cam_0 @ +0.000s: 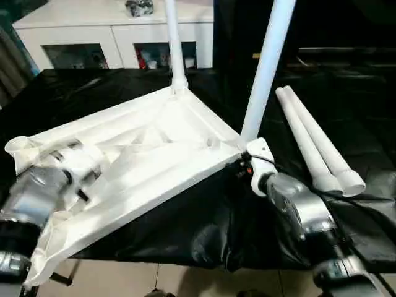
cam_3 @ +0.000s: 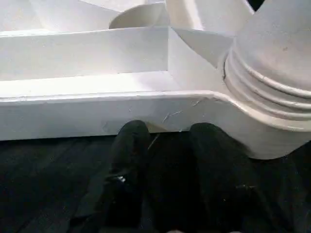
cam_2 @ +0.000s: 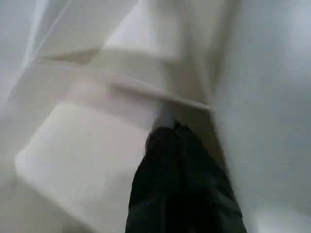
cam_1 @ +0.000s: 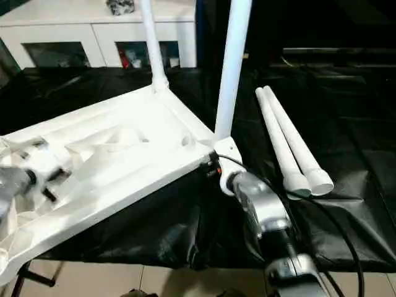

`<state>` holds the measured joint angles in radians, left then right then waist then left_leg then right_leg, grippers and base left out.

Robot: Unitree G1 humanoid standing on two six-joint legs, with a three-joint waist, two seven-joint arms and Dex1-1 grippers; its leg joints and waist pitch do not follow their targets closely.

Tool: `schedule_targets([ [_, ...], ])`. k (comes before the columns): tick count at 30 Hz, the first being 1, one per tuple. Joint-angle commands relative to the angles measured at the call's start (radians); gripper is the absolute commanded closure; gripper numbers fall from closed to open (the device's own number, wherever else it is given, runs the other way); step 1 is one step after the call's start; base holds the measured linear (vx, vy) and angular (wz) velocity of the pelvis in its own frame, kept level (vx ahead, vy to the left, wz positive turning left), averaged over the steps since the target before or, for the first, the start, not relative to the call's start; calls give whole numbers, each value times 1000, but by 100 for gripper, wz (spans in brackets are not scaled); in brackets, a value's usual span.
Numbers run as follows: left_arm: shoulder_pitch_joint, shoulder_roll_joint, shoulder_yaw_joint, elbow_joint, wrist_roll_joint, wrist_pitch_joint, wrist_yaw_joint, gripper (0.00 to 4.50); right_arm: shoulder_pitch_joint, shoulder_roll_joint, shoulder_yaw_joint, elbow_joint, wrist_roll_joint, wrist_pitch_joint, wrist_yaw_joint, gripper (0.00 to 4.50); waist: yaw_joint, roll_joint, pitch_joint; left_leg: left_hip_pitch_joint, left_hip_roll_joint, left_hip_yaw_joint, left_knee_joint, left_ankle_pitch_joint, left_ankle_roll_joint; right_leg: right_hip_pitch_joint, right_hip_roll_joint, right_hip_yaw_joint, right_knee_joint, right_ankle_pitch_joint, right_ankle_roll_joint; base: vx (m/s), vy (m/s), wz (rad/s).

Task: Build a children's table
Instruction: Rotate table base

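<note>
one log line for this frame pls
stage: two legs seated, two loose legs on cloth | tabletop: upside down | left gripper: shut, in ribs | right gripper: at tabletop rim

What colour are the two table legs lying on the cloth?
White. The two loose legs lie side by side on the black cloth, clearest in the left eye view.

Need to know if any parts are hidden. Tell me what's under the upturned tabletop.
The tabletop lies ribs-up on a black sheet that covers the work surface. Its near-left end juts past the sheet's edge, over tiled floor. Anything directly beneath the panel is covered.
</note>
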<state>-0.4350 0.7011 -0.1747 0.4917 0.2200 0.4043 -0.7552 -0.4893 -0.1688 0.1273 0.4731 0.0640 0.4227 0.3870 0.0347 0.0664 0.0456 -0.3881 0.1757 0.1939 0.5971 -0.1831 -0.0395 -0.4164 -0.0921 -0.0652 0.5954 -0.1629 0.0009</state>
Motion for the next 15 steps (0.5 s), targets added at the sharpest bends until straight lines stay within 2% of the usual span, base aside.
schedule_targets([
  [1, 6, 15, -36, -19, -13, -8, -86, 450, -28, 8, 6, 33, -11, -25, -6, 325, 1, 6, -62, 26, 45, -28, -81, -287, -21, 41, -55, 43, -63, -230, -228, 0, 0, 0],
  [5, 9, 33, -71, -75, -47, -16, -200, 450, -64, 15, -3, 96, -17, -57, -6, 355, 1, 6, -65, 27, 45, -26, -80, -275, -23, 45, -54, 43, -57, -194, -242, 0, 0, 0],
  [6, 9, 25, -66, -132, -124, -24, -295, 450, -84, 20, -5, 132, -22, -76, -4, 377, 0, 9, -65, 27, 45, -26, -80, -272, -23, 46, -54, 43, -55, -187, -245, 0, 0, 0],
  [9, 12, 14, -56, -187, -199, -34, -385, 450, -107, 26, -6, 184, -25, -109, 0, 394, 4, 8, -68, 29, 45, -21, -76, -253, -24, 45, -54, 43, -51, -153, -269, 0, 0, 0],
  [11, 14, -6, -45, -231, -258, -43, -434, 450, -116, 28, -4, 204, -26, -124, 3, 411, 4, 5, -68, 25, 45, -20, -75, -234, -14, 50, -53, 42, -46, -126, -277, 0, 0, 0],
  [15, 3, -57, -57, -277, -306, -26, -475, 450, -121, 36, 1, 218, -26, -140, 12, 440, 6, 1, -67, 24, 45, -16, -73, -224, 0, 53, -53, 42, -48, -141, -277, 0, 0, 0],
])
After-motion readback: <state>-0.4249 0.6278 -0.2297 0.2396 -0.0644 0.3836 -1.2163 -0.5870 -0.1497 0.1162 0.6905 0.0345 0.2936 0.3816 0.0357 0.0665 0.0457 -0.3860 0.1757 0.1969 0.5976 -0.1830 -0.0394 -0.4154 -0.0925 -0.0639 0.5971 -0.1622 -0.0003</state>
